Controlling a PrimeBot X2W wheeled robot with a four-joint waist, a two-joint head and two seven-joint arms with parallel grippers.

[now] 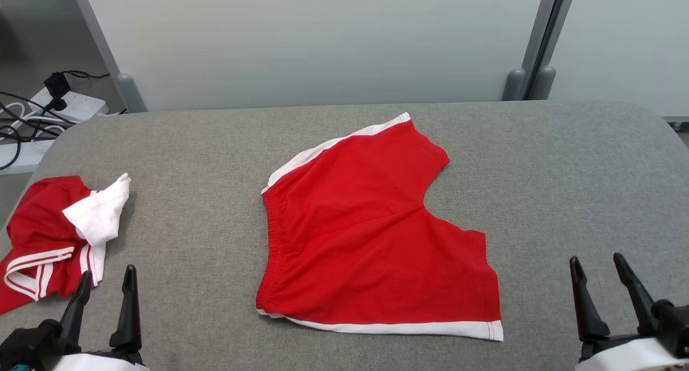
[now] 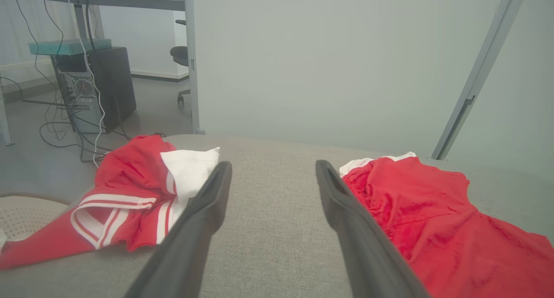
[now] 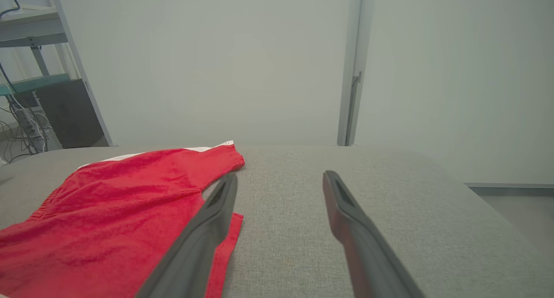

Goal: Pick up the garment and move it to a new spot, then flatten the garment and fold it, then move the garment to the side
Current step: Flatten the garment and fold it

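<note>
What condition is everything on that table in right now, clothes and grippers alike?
red shorts: spread out flat, not folded, in the middle of the table.
red and white garment: crumpled in a heap by the table's left edge.
left gripper: open, holding nothing.
right gripper: open, holding nothing.

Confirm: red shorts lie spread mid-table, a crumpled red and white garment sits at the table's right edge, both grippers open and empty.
Wrong side: the head view shows the crumpled red and white garment at the left edge of the table. The rest holds: red shorts spread mid-table, left gripper and right gripper open and empty.
</note>
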